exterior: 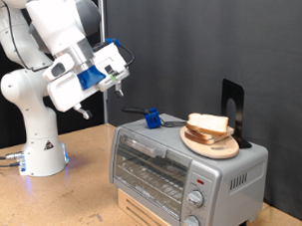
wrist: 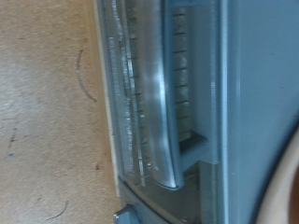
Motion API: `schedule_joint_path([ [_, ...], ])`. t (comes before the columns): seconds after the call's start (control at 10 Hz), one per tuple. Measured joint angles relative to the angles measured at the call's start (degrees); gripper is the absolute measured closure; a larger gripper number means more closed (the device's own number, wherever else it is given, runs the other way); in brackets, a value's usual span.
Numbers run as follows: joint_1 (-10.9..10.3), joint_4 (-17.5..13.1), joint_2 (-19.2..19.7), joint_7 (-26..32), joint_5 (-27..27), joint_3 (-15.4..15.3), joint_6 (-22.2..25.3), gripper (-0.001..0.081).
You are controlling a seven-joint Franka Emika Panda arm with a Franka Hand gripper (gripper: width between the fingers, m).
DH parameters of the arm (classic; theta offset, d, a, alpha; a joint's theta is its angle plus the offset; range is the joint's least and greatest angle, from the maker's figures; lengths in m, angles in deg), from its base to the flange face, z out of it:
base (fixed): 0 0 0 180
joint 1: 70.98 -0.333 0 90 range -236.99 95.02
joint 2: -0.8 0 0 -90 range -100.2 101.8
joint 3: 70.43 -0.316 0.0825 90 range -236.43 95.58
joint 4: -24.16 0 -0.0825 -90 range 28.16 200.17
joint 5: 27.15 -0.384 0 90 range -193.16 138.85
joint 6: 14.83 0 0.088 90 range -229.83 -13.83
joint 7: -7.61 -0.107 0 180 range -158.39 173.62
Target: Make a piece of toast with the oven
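The oven [exterior: 163,157], a silver box with a glass door, stands at the exterior view's lower right with its door shut. Its two knobs [exterior: 200,199] sit on the right of its front. The wrist view looks down on the oven's door handle [wrist: 168,103] and glass. My gripper [exterior: 120,82] hangs in the air above the oven's left end, apart from it, with nothing seen between its fingers. Bread slices [exterior: 209,124] are stacked on a wooden plate [exterior: 214,146] on the oven's top. The piece of toast is in that stack.
A metal utensil [exterior: 151,117] with a dark handle and a blue block on it and a black stand [exterior: 234,108] also sit on the oven's top. The oven rests on a pale wooden box [exterior: 144,208]. The robot's white base [exterior: 40,147] stands on the brown table [wrist: 47,112] at the left.
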Motion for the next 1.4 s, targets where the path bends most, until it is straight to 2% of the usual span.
schedule_joint_path([
  [0.1, -0.06, 0.38, -0.02, -0.04, -1.05, 0.02, -0.37, -0.0002],
  [0.3, 0.01, 3.09, 1.45, -1.31, -0.42, -1.3, -5.63, -0.0002],
  [0.5, -0.19, 4.99, 4.93, -1.65, -0.13, -2.8, -10.32, -0.0002],
  [0.7, -1.33, 6.09, 7.7, -1.43, -1.27, -3.09, -14.19, -0.0002],
  [1.0, -2.94, 6.78, 9.71, -0.33, -3.69, -3.0, -16.94, -0.0002],
  [1.4, -3.18, 7.42, 12.24, -0.01, -3.89, -3.02, -19.59, -0.0002],
])
